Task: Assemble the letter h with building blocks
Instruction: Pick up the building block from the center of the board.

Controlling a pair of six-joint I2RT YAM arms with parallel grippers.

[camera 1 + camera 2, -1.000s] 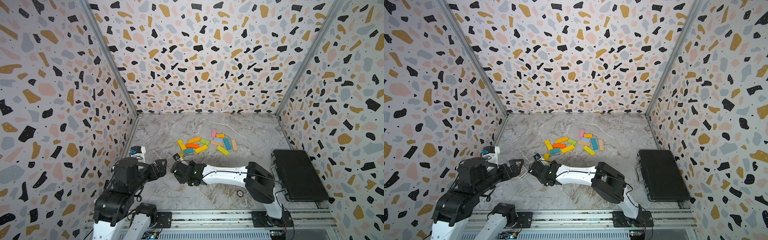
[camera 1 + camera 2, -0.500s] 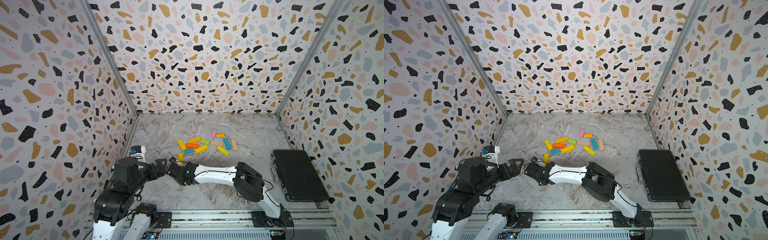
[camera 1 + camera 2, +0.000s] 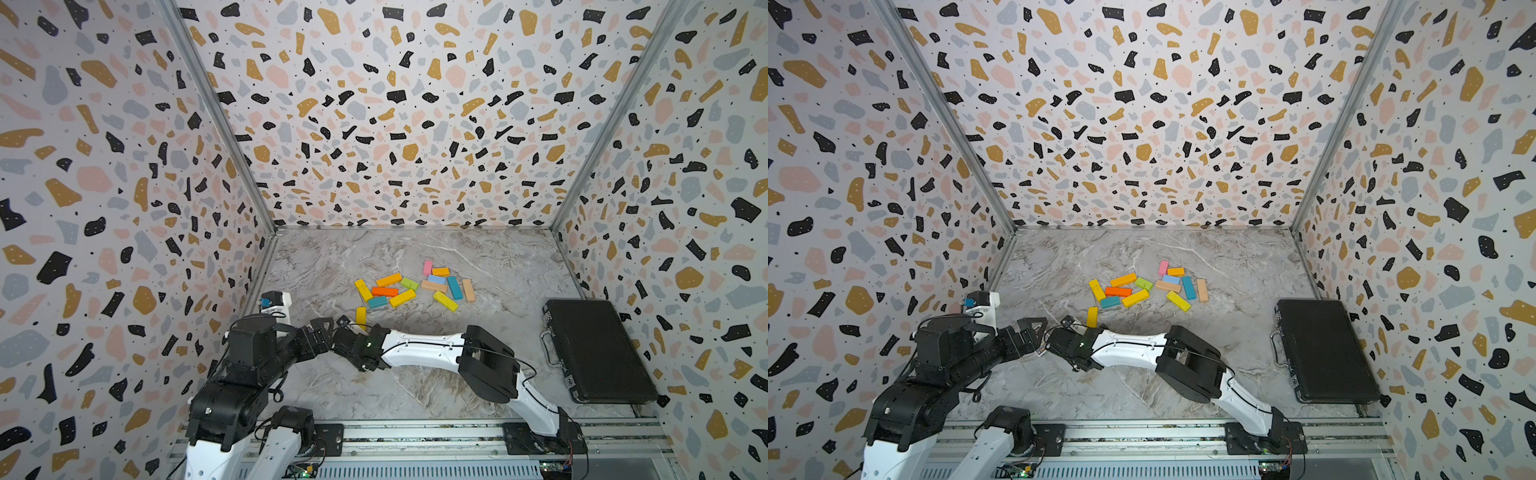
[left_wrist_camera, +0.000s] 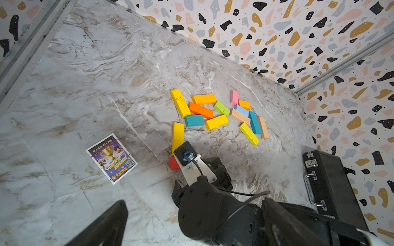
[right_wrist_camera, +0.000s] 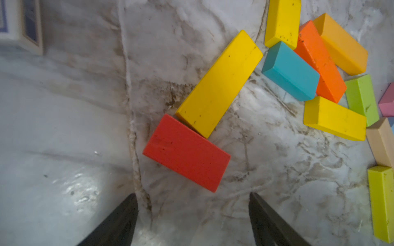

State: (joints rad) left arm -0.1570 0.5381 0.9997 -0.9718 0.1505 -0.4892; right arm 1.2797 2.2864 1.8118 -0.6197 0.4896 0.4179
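The building blocks lie in a loose pile [image 3: 409, 286] [image 3: 1146, 286] [image 4: 219, 112] mid-table: yellow, orange, teal, green, pink, light blue and plain wood bars. A long yellow block [image 3: 360, 318] [image 5: 219, 84] lies apart on the near left. Its near end touches a short red block [image 5: 186, 152] [image 4: 173, 164], which is hidden in both top views. My right gripper [image 5: 191, 202] [image 3: 344, 330] is open just short of the red block and holds nothing. My left gripper [image 4: 193, 201] [image 3: 322, 330] is wide open and empty, close beside the right wrist.
A black case [image 3: 598, 353] [image 3: 1325, 349] lies shut along the right wall. A small printed card [image 4: 112, 158] lies flat on the marble, left of the red block. The two grippers crowd together at the near left; walls enclose three sides.
The right arm has swung left, bringing its gripper up next to the left gripper. The left arm and the blocks have stayed put.
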